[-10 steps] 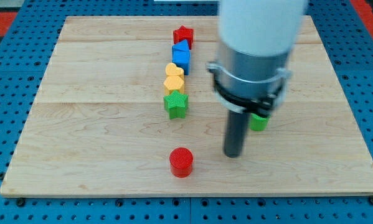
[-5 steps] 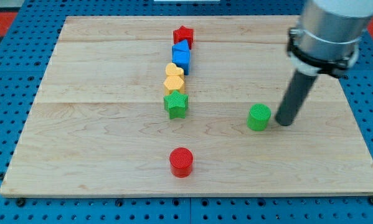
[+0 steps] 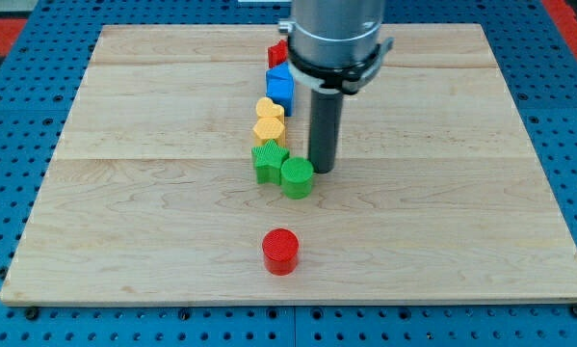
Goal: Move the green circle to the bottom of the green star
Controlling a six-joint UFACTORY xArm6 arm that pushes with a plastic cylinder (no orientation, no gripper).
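The green circle (image 3: 297, 178) stands on the wooden board (image 3: 124, 193), touching the lower right side of the green star (image 3: 268, 160). My tip (image 3: 322, 170) rests just right of the green circle, touching or nearly touching its upper right edge. The rod rises from there toward the view's top and hides part of the red star.
A column of blocks runs up from the green star: a yellow hexagon, a yellow heart (image 3: 269, 128), a blue block (image 3: 280, 87), and a red star (image 3: 277, 53) partly hidden by the arm. A red circle (image 3: 280, 251) stands near the bottom.
The green circle has been pushed left from the board's right half to the green star's lower right. My tip moved left with it, staying on its right side.
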